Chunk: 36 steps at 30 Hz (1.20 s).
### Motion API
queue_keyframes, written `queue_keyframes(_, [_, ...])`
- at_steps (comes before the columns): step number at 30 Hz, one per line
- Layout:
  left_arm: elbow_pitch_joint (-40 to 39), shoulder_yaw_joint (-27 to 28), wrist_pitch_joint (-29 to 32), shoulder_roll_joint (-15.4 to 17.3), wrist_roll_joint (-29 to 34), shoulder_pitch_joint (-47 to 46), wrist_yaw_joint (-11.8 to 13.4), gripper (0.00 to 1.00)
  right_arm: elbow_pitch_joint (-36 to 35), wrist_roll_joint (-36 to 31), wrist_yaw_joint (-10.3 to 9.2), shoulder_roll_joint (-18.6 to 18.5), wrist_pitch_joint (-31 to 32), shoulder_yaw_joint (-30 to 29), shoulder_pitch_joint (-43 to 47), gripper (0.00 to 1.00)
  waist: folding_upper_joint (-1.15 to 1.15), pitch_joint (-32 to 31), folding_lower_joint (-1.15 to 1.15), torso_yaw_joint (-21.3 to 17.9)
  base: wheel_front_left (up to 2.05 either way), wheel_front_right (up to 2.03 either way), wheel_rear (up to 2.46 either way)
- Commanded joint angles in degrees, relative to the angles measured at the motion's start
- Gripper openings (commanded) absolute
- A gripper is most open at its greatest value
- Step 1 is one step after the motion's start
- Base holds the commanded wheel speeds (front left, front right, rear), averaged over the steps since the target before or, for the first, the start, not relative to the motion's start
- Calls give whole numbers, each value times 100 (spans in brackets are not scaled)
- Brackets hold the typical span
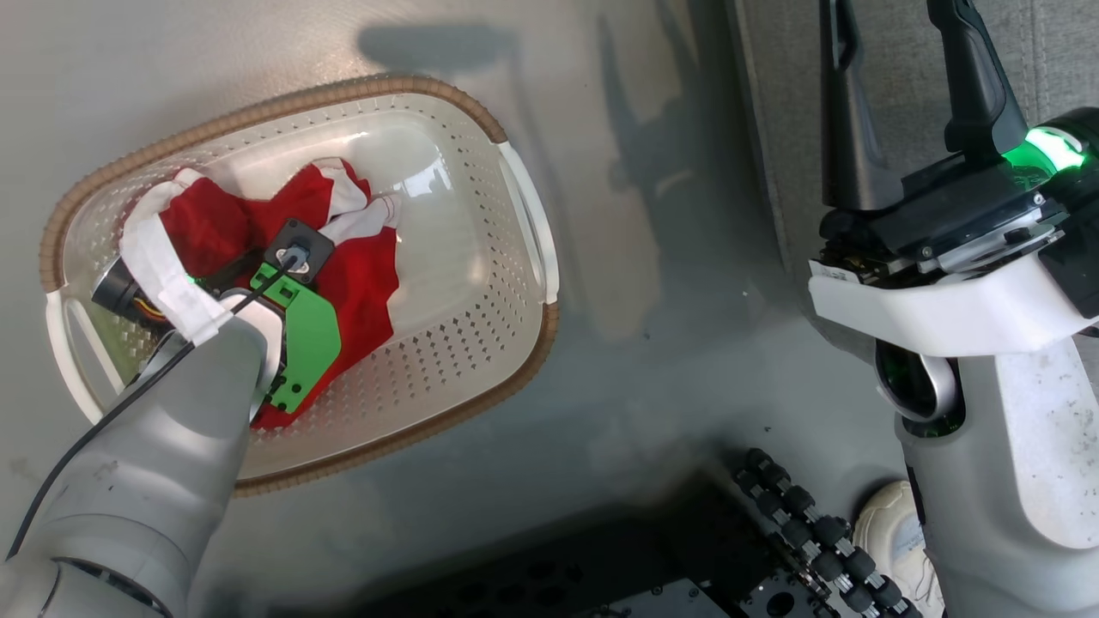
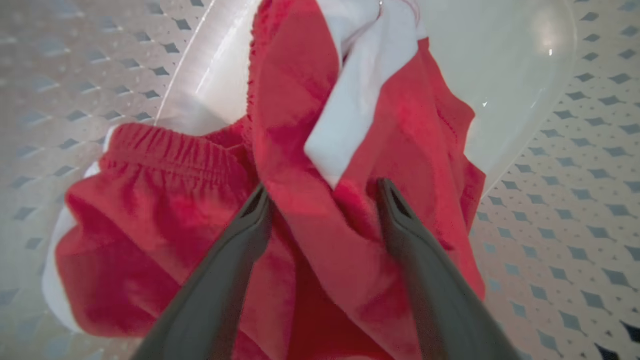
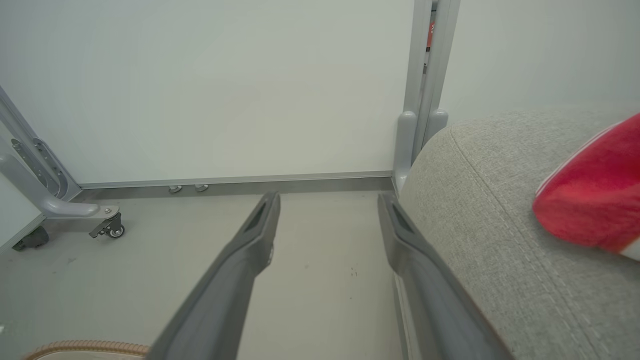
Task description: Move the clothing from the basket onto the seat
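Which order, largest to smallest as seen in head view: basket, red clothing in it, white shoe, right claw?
1. basket
2. red clothing
3. white shoe, partly hidden behind the right arm
Unranked: right claw, much nearer the camera and cut off at the top edge.

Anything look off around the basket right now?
No: the white panel over the left wrist inside the basket is part of the arm. Basket sits upright, nothing spilled.
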Motion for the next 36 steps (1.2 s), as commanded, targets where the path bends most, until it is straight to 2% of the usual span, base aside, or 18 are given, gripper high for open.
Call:
queue_keyframes(1, [11, -19, 71, -5, -20, -133, 31, 100, -40, -11, -6, -11, -17, -16, -1, 100, 51, 82, -1, 4, 0, 0, 0])
queue_keyframes(11, [18, -135, 328, -215, -32, -199, 134, 100, -117, -22, -6, -10, -17, -76, 103, 100, 51, 257, -1, -9, 0, 0, 0])
queue_keyframes(12, [18, -155, 357, -230, -17, -200, 167, 43, -121, -26, -6, -10, -17, -80, 107, 100, 51, 262, -1, -7, 0, 0, 0])
queue_keyframes(13, [18, -191, 380, -253, 11, -197, 197, 12, -126, -29, -6, -10, -17, -87, 110, 100, 51, 266, -1, -5, 0, 0, 0])
queue_keyframes(14, [18, -206, 393, -274, 9, -191, 211, 0, -129, -33, -6, -10, -17, -93, 120, 100, 51, 265, -1, -1, 0, 0, 0])
queue_keyframes(18, [20, -246, 332, -349, -6, -163, 260, 0, -93, -51, -6, -10, -17, -119, 152, 100, 51, 216, -1, 40, 0, 0, 0])
queue_keyframes(24, [19, -252, 60, -444, -98, -101, 187, 0, -4, -20, -6, -11, -17, -106, 174, 100, 51, -53, -1, 90, 0, 0, 0])
queue_keyframes(36, [-2, -267, -777, -615, -335, 178, -88, 0, 334, -57, -6, -11, -17, -174, 391, 100, 51, -1120, -1, 359, 0, 0, 0])
